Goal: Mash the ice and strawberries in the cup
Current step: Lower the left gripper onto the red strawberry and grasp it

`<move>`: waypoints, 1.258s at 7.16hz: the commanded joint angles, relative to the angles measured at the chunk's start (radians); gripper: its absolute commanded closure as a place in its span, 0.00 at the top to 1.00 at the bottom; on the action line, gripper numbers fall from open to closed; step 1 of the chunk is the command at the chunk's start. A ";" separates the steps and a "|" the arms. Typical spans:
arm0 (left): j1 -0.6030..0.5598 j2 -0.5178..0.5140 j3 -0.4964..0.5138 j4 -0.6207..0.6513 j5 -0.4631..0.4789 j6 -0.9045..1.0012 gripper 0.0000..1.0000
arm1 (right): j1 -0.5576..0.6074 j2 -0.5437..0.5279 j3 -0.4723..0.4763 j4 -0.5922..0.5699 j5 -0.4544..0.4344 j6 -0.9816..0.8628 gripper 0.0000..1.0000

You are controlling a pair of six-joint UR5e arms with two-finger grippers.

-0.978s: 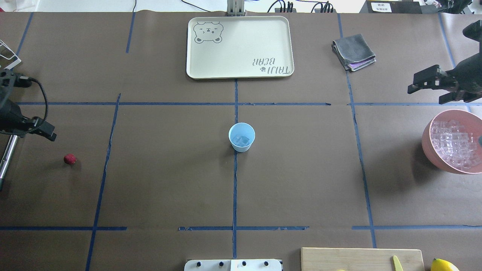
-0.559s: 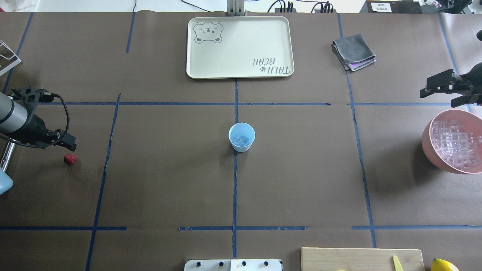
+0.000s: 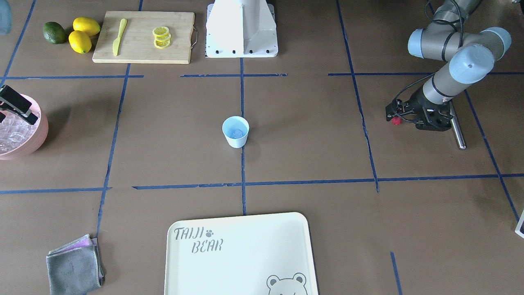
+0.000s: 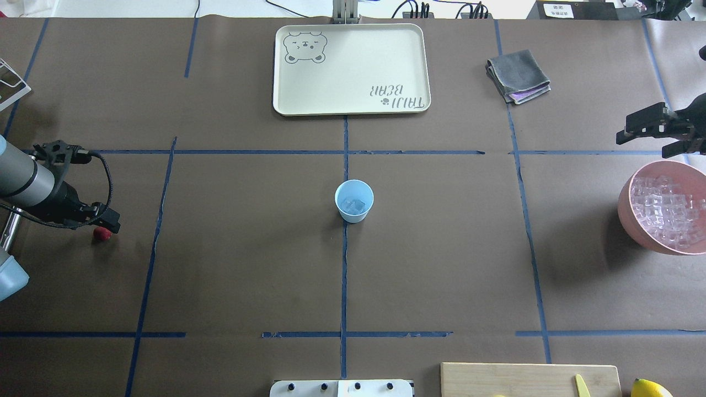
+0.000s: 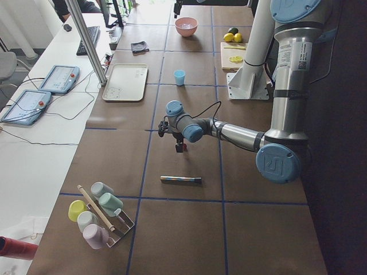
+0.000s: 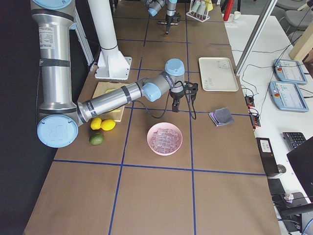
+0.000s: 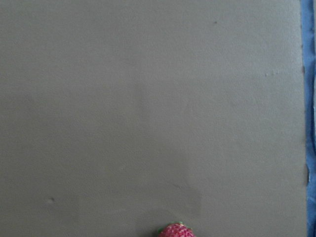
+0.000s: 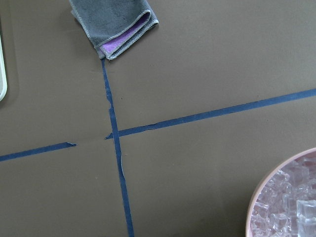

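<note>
Cup (image 3: 236, 141): light blue, upright, at the middle of the table (image 4: 441, 264), on the blue tape line that runs from the near edge to the far edge. Contents: ice (image 4: 353, 206), a few clear cubes at the bottom.

Strawberry (image 4: 101, 234): one red berry, lying on the table towards the robot's left end, well apart from the cup. It shows at the bottom edge of the left wrist view.

Left gripper (image 3: 394, 114): angled down, fingertips just over the berry and hiding part of it from overhead. The fingers are spread; whether they touch the berry cannot be told.

Right gripper (image 4: 641, 140): fingers apart, nothing between them. It hangs above the table near the right end, just beyond the pink bowl (image 4: 626, 209).

Pink bowl: at the right end, heaped with ice cubes (image 4: 662, 212).

Tray (image 4: 353, 69): cream with a bear print, at the middle of the far edge.

Folded grey cloth (image 4: 517, 74): towards the far right corner.

Cutting board (image 3: 143, 37): at the near edge, on the right of the robot's base. It carries a yellow knife (image 3: 118, 36) and lemon slices (image 3: 161, 37).

Two lemons (image 3: 80, 41) and a dark green fruit (image 3: 54, 32): just beside the board.

Metal rod (image 3: 456, 129): lying flat near the left gripper.
</note>
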 commanded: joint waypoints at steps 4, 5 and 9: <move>0.019 -0.022 0.036 0.000 0.000 0.003 1.00 | -0.002 0.005 -0.005 0.000 0.000 -0.001 1.00; 0.020 -0.025 0.039 0.000 0.000 0.003 0.99 | -0.002 0.005 -0.005 0.000 0.000 -0.001 1.00; 0.018 -0.031 0.032 -0.003 -0.001 -0.003 0.00 | -0.002 0.007 -0.004 0.002 0.000 -0.001 1.00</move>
